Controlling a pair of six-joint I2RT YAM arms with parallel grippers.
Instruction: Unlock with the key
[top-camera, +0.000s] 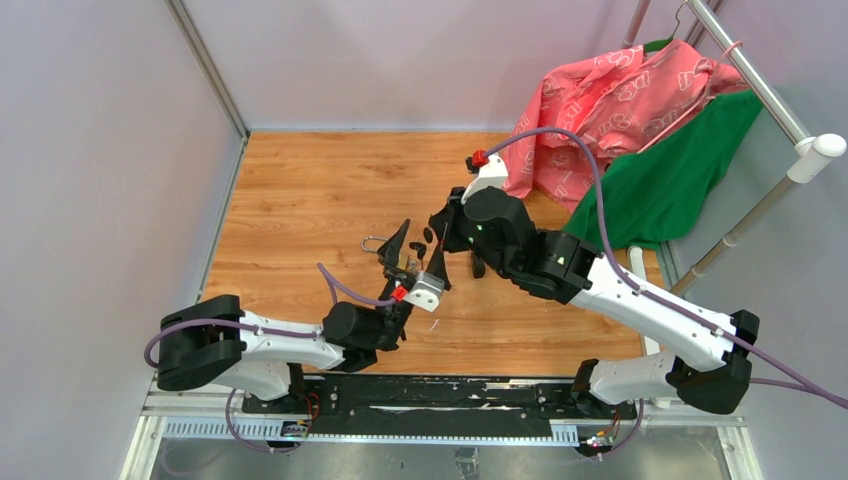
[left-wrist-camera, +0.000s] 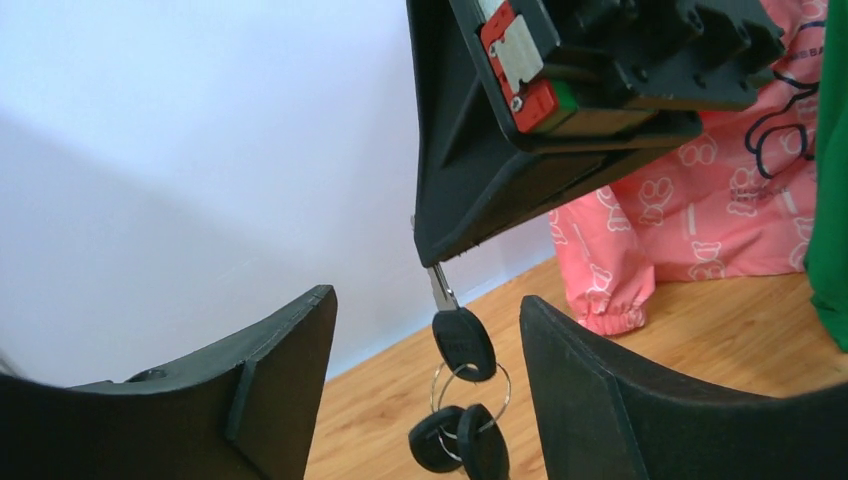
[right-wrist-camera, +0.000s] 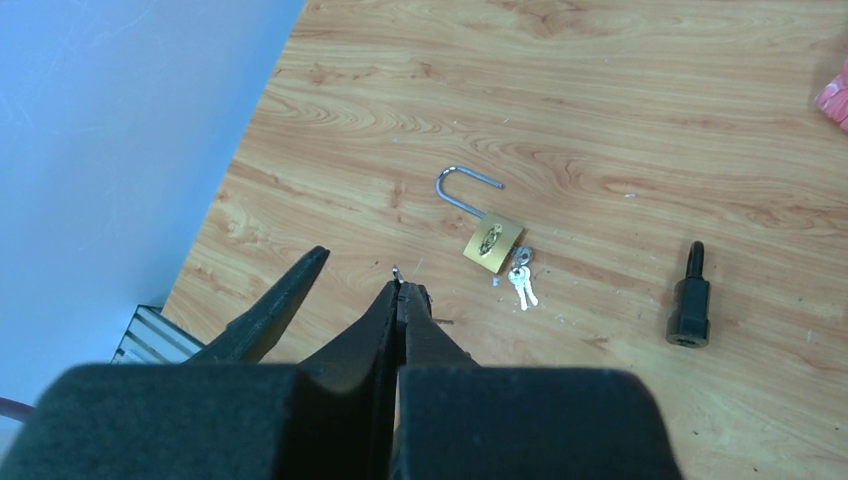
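Observation:
My right gripper (right-wrist-camera: 400, 290) is shut on the blade of a black-headed key (left-wrist-camera: 463, 343). The key hangs head down, with a ring of two more black keys (left-wrist-camera: 460, 435) below it. My left gripper (left-wrist-camera: 427, 300) stands open around the hanging key, one finger (left-wrist-camera: 270, 390) on each side, touching nothing. In the top view both grippers meet at mid-table, left (top-camera: 415, 250) and right (top-camera: 437, 232). A brass padlock (right-wrist-camera: 492, 245) lies flat on the wood, one end of its shackle looking free, small silver keys (right-wrist-camera: 520, 282) beside it.
A black cylinder-shaped part (right-wrist-camera: 690, 300) lies on the wood right of the padlock. Pink cloth (top-camera: 610, 100) and green cloth (top-camera: 680, 170) hang from a rack (top-camera: 790, 120) at the back right. White walls close the left and back sides.

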